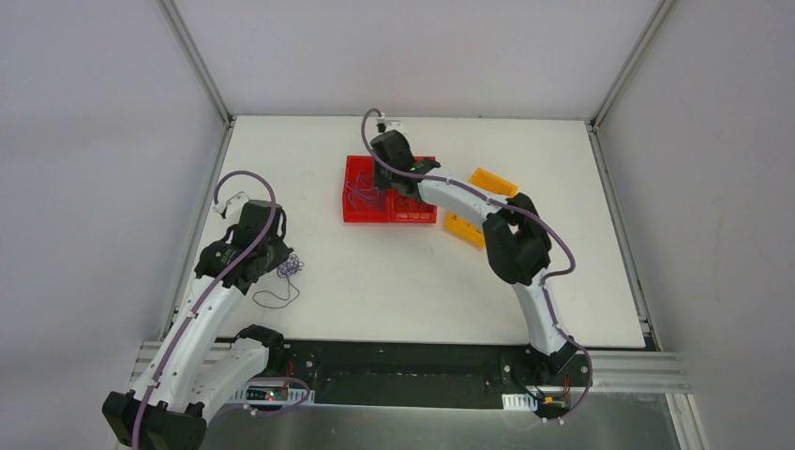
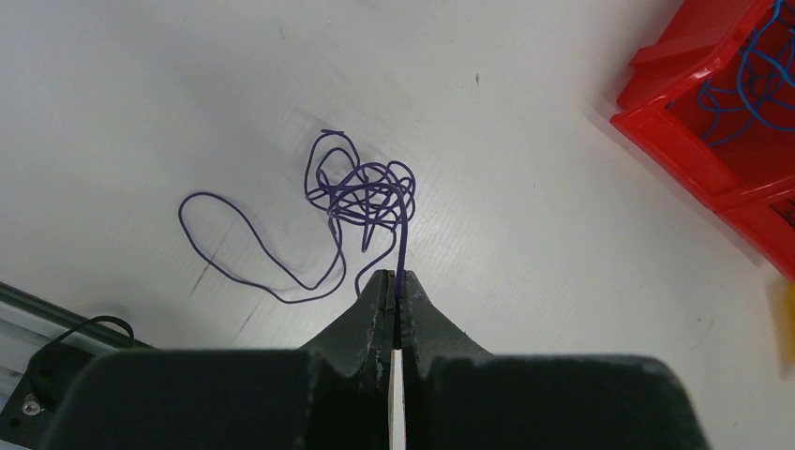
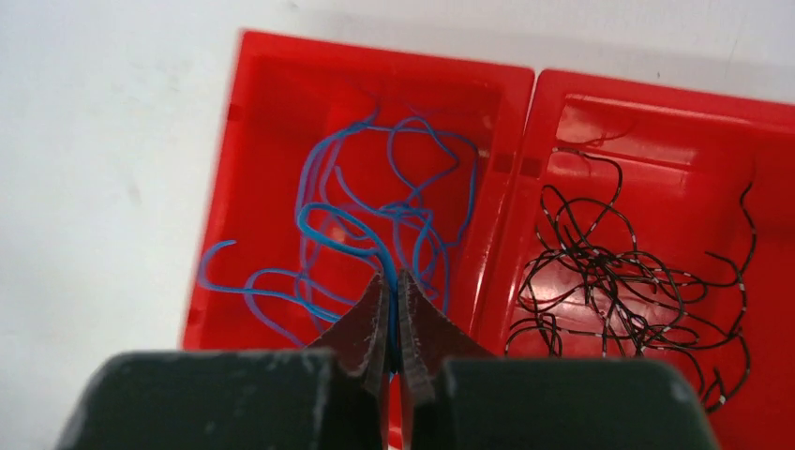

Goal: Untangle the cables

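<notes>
A thin purple-blue cable (image 2: 361, 192) lies in a small knot with a loose loop on the white table, at the left in the top view (image 1: 286, 274). My left gripper (image 2: 398, 277) is shut on one strand of it, just beside the knot. My right gripper (image 3: 394, 277) hangs over the left compartment of a red bin (image 3: 234, 169) and is shut on a blue cable (image 3: 347, 230) that trails into loose blue loops there. Thin black cables (image 3: 628, 272) lie tangled in the right compartment.
The red bin (image 1: 354, 167) stands at the table's middle back. An orange bin lies to its right, under the right arm. The table's metal rail runs along the near edge (image 1: 394, 361).
</notes>
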Robot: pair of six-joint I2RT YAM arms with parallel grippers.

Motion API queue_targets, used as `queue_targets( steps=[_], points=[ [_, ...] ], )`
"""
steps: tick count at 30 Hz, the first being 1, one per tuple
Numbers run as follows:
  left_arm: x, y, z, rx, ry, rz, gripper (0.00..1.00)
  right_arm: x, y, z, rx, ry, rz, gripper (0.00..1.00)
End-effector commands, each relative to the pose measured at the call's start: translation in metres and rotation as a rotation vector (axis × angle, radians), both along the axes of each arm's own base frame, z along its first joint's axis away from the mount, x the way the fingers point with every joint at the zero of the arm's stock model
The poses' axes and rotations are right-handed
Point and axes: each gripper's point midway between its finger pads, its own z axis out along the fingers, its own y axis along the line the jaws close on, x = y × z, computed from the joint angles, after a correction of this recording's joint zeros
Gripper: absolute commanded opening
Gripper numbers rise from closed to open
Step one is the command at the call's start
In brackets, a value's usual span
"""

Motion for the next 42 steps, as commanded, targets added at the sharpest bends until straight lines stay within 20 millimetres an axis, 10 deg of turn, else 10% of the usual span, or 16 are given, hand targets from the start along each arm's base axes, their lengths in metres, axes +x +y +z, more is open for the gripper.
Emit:
queue_targets(
  steps=[1, 9, 14, 29, 42],
  points=[
    [0.003, -0.003, 0.000, -0.013, -0.010, -0.029, 0.00, 0.003, 0.000, -0.011, -0.181, -0.025, -0.029, 0.00],
    [0.006, -0.009, -0.001, -0.018, -0.008, -0.066, 0.00, -0.008, 0.016, -0.026, -0.319, -0.036, 0.036, 0.01],
    [0.008, -0.019, -0.002, -0.050, -0.001, -0.119, 0.00, -0.014, 0.022, 0.020, -0.227, -0.071, 0.062, 0.49],
    [0.020, -0.080, 0.018, -0.249, -0.060, -0.410, 0.00, -0.081, -0.025, 0.144, 0.012, -0.173, 0.124, 0.85],
    [0.021, -0.160, 0.107, -0.538, -0.276, -0.793, 0.00, -0.203, -0.113, 0.091, 0.194, -0.096, 0.307, 0.90]
  ],
)
